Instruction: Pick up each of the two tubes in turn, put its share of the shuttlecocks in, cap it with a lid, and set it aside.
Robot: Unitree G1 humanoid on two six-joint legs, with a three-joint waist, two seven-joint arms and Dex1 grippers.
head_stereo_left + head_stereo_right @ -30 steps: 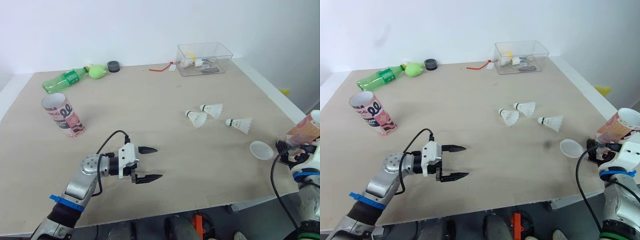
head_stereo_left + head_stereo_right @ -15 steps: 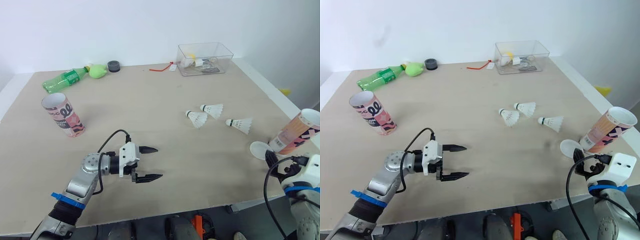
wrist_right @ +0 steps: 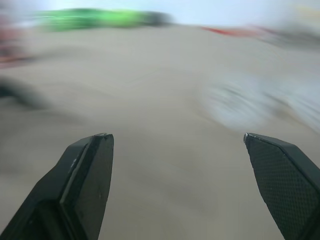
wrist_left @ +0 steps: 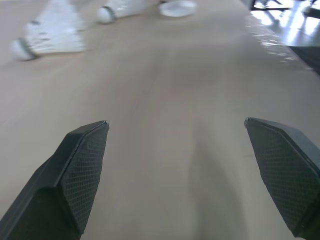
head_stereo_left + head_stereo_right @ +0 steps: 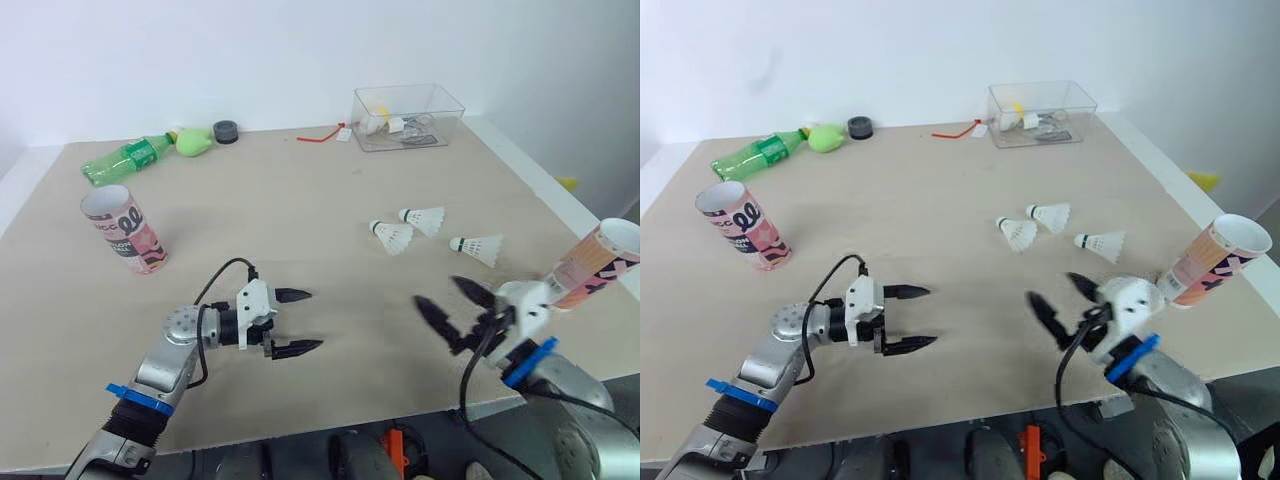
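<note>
On the counter [image 5: 300,215], toward 9 o'clock from its middle, a pink patterned tube [image 5: 125,231] stands with its open end up, well apart from both arms. A second tube [image 5: 595,264] of the same pattern stands at the counter's edge at about 4 o'clock, its open mouth up and nothing gripping it. Between the middle and 3 o'clock lie three shuttlecocks [image 5: 425,218] on their sides, close together but not touching, their cork heads pointing toward 9 o'clock.

The left tool [image 5: 313,320] hovers low over bare counter at about 7 o'clock, its two black fingers spread wide and nothing between them; the fingers point toward 3 o'clock. In the left wrist view, three shuttlecocks and a white lid [image 4: 176,7] lie on the counter well beyond the fingertips.

The right tool [image 5: 436,290] is at about 5 o'clock, just beside the second tube but not touching it. Its fingers are also splayed wide and hold nothing, and they point toward 10 o'clock, facing the left tool across a stretch of bare counter.

Along the far edge, at 11 o'clock, a green bottle [image 5: 124,160] lies on its side, with a green lump [image 5: 195,143] and a dark round cap [image 5: 226,131] just beside it. At 1 o'clock stands a clear box [image 5: 408,117] with small items inside, and a red cord [image 5: 320,137] lies near it.
</note>
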